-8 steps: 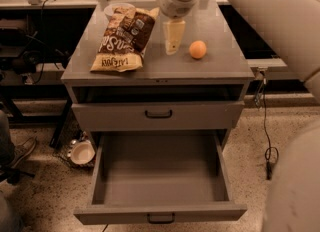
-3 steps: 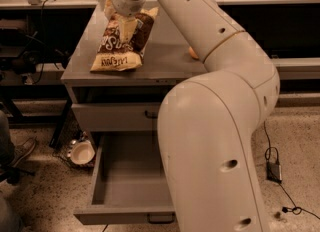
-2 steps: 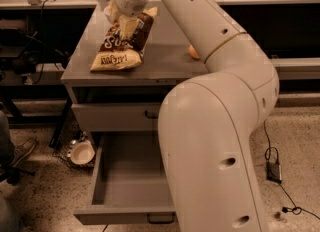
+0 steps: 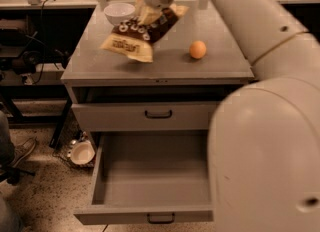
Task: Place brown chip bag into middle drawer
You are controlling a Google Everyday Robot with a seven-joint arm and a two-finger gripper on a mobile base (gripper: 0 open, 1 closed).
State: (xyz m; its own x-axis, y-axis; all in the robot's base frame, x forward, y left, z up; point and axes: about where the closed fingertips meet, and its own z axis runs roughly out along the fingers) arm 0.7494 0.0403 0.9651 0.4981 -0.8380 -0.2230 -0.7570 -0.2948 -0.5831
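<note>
The brown chip bag [image 4: 139, 35] hangs tilted in the air just above the grey cabinet top [image 4: 100, 66], its cream end band lowest, casting a shadow below. My gripper [image 4: 146, 12] is at the top centre of the view, shut on the bag's middle. The middle drawer [image 4: 155, 173] is pulled open below, a wide shallow grey tray with a dark bar handle on its front; what shows of its inside is bare. My arm hides the drawer's right side.
A small orange fruit [image 4: 197, 49] lies on the cabinet top to the right of the bag. A white bowl [image 4: 119, 12] stands at the back left. The upper handled drawer [image 4: 158, 114] is closed. A bowl [image 4: 82, 152] sits on the floor at left.
The bag lay on the cabinet top's left side; it has been lifted off the surface and moved right. The white bowl behind it has come into view.
</note>
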